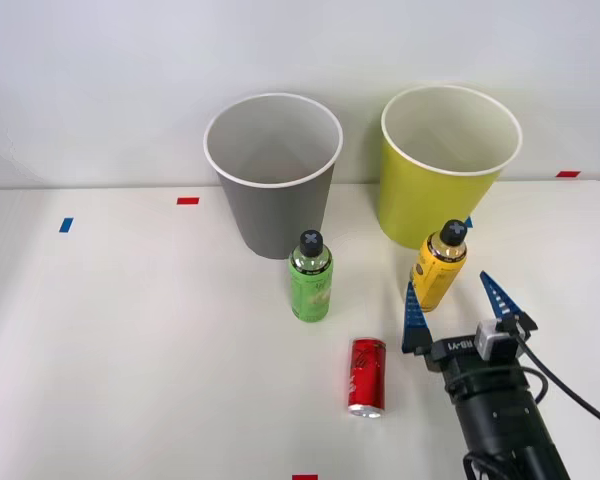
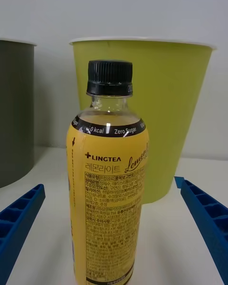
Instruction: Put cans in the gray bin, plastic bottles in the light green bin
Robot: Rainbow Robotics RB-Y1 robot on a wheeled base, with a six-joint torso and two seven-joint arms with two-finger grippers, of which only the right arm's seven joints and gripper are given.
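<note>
Yellow-label bottle (image 1: 439, 267) stands just ahead of the open tool's (image 1: 456, 307) fingers.

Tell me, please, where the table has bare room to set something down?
The robot's-left half, from the blue tape mark to the green bottle, is bare. It is crowded around the red can, yellow bottle, open right gripper and both bins.

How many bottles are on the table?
2. The green bottle stands in front of the gray bin. The yellow-label bottle stands in front of the light green bin, by the open right gripper. The bins' insides partly show.
</note>
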